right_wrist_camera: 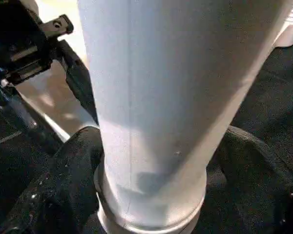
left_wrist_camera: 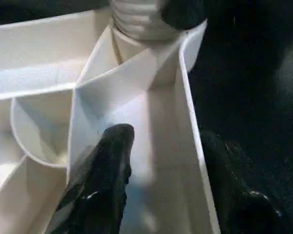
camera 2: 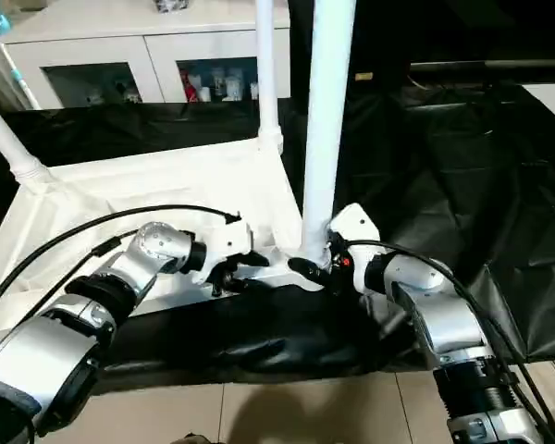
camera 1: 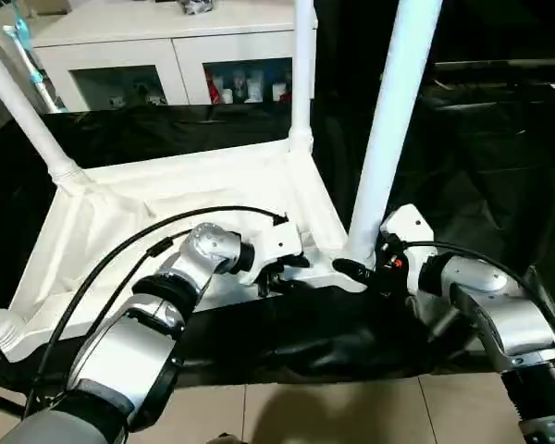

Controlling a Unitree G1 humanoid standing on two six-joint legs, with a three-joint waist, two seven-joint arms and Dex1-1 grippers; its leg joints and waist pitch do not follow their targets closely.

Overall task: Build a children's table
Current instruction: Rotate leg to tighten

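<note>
Left gripper (camera 1: pixel 276 275) fingers straddling, pointing 3 o'clock; right gripper (camera 1: pixel 356 270) fingers spread, pointing 9 o'clock, forearms bent inward.

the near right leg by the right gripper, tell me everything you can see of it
The long white plastic tube leg stands nearly upright, leaning slightly, in the near right corner socket of the upturned white plastic table top. It looks smooth and glossy, widens toward a ringed collar at its base, and runs out past the picture's top edge. The right gripper has one black finger on each side of its base, close against it. The left gripper straddles the top's rim beside it.
</note>
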